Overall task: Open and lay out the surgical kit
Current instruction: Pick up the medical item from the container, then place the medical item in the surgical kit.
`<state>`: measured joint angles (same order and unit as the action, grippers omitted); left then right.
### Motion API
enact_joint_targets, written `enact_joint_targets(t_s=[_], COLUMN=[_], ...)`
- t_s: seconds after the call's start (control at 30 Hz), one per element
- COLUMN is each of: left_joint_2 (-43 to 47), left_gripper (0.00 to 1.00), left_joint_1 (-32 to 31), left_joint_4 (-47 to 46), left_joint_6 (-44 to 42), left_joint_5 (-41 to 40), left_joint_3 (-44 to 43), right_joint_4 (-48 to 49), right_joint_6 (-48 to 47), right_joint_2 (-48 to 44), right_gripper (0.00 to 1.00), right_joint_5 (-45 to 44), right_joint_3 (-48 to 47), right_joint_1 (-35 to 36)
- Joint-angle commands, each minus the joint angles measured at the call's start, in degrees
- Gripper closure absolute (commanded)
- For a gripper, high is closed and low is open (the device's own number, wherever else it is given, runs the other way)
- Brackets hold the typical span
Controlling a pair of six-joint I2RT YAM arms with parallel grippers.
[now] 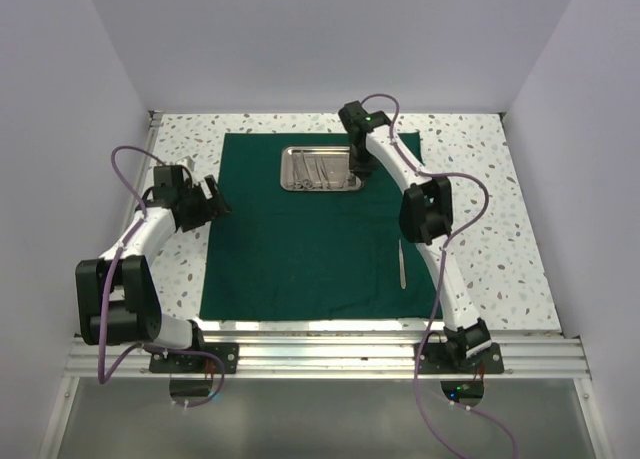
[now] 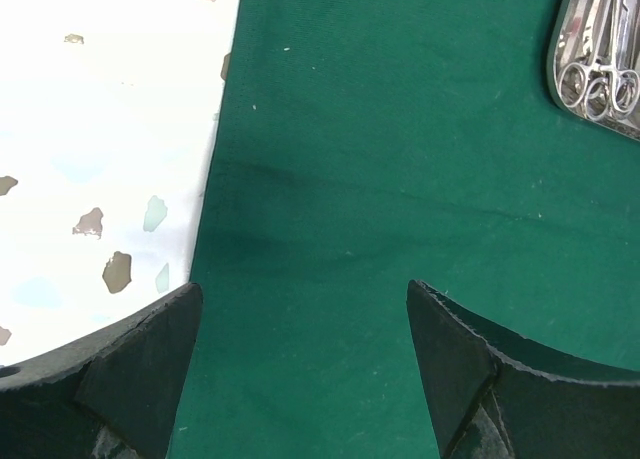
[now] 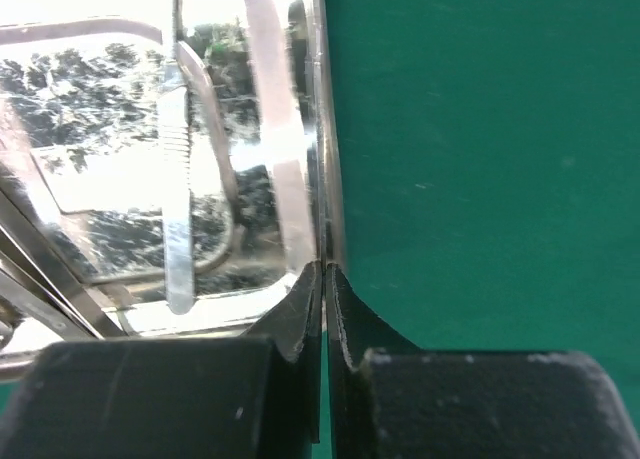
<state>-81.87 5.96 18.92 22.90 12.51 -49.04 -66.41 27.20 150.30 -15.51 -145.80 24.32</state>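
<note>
The surgical kit's dark green cloth [image 1: 300, 249] lies spread flat on the table. A shiny steel tray [image 1: 286, 169] rests at its far middle, with slim silver instruments [image 1: 318, 167] inside. One more silver instrument [image 1: 403, 264] lies on the cloth's right side. My right gripper [image 1: 357, 164] is at the tray's right end. In the right wrist view the right gripper [image 3: 325, 267] is shut on the tray's thin side wall [image 3: 322, 129], with an instrument [image 3: 178, 179] inside. My left gripper [image 2: 303, 287] hangs open above the cloth's [image 2: 400, 159] left edge, holding nothing. The tray [image 2: 553, 69] shows at upper right.
A speckled white tabletop [image 1: 500, 229] surrounds the cloth, with white walls on three sides. A metal rail [image 1: 330, 354] runs along the near edge by the arm bases.
</note>
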Motion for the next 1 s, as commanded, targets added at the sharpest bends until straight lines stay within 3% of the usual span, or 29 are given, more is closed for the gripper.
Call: enact_joint_targets(t_s=[0.0, 0.37, 0.47, 0.7, 0.97], left_joint_2=[0.13, 1.36, 1.53, 0.66, -1.1], left_gripper=[0.13, 0.14, 0.14, 0.14, 0.14], left_joint_1=[-0.07, -0.07, -0.07, -0.16, -1.38], left_joint_4=[-2.3, -2.31, -2.74, -3.1, -3.27], left_joint_6=[-0.84, -0.66, -0.57, 0.04, 0.48], left_joint_5=[1.55, 1.99, 2.16, 3.3, 4.54], left_joint_3=[-1.15, -0.71, -0.27, -0.8, -1.68], right_joint_4=[-2.14, -0.03, 1.71, 10.42, 12.53], right_joint_6=[-0.66, -1.36, -1.45, -1.62, -0.57], right_joint_2=[-7.82, -20.02, -24.95, -44.72, -60.63], right_gripper=[1.0, 1.0, 1.0, 1.0, 1.0], right_joint_5=[-0.84, -0.05, 1.35, 8.54, 10.23], right_joint_3=[1.91, 11.49, 19.65, 57.22, 80.39], right_joint_1=[-0.67, -0.67, -0.67, 1.52, 5.04])
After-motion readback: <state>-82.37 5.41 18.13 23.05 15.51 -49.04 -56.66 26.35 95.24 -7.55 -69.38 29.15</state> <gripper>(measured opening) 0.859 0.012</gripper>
